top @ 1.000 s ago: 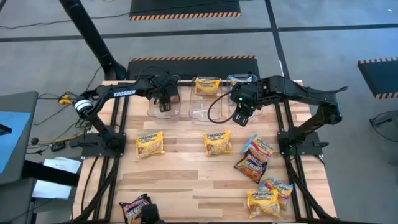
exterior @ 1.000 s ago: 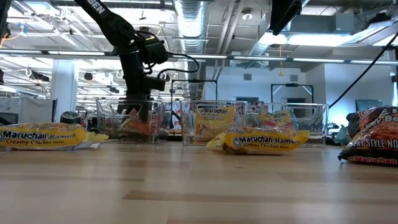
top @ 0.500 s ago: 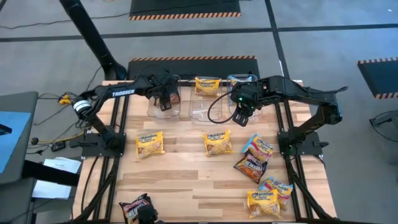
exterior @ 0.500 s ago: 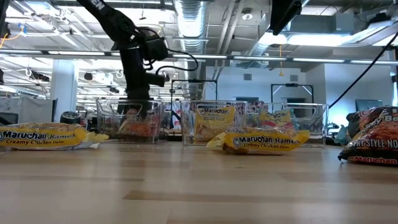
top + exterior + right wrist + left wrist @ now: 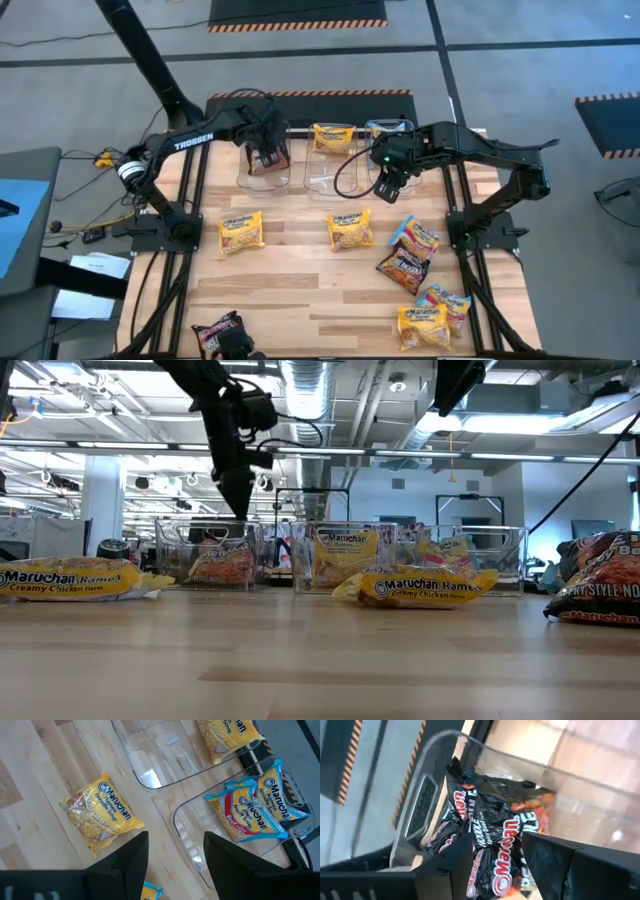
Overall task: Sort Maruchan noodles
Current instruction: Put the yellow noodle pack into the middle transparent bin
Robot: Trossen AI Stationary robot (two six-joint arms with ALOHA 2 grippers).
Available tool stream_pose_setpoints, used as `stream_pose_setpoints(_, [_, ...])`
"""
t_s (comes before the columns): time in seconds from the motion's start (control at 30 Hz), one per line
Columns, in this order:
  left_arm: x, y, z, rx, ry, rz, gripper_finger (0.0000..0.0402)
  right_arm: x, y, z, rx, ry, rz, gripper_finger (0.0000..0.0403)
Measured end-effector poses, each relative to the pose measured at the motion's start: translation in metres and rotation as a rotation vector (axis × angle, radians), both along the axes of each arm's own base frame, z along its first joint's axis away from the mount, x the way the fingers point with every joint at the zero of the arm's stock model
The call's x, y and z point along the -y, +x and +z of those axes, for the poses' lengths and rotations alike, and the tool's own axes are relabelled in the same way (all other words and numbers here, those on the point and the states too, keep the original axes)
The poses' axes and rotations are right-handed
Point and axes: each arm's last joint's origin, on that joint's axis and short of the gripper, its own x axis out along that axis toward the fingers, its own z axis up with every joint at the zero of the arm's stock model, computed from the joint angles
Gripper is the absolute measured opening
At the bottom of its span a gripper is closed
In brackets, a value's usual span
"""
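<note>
Both jaws spread and empty; the light, crinkly, slippery yellow packet (image 5: 350, 229) on the counter (image 5: 300, 290) likely pinches best across an edge seam.

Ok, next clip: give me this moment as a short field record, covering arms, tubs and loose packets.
left pincer: open, raised over the left clear plastic rectangular tub, holding nothing
left tub contents: dark maroon-black crinkly noodle packets
right pincer: open, empty, above the right clear tub
right tub contents: light blue and yellow packets
middle clear tub: one yellow-orange packet at its far end
loose on the wooden table: yellow, dark and blue packets, unsorted
</note>
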Motion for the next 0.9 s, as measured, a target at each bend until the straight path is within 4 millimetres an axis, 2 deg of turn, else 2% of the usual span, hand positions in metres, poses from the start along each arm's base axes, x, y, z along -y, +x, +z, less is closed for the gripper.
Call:
stream_pose_setpoints(0.23, [0.001, 0.008, 0.037, 0.214, -0.137, -0.006, 0.0162, -0.003, 0.001, -0.001, -0.002, 0.09, 0.103, 0.0215])
stream_pose_setpoints(0.43, [0.008, 0.013, 0.051, 0.367, -0.284, -0.061, 0.0162, -0.01, -0.002, -0.002, -0.021, 0.223, 0.168, 0.0215])
stream_pose_setpoints(0.67, [0.019, 0.011, 0.055, 0.359, -0.336, -0.1, 0.0162, -0.029, -0.003, -0.003, -0.03, 0.409, 0.19, 0.0215])
stream_pose_setpoints(0.9, [0.05, 0.01, 0.071, 0.37, -0.363, -0.206, 0.0162, -0.057, -0.005, -0.003, -0.052, 0.532, 0.14, 0.0215])
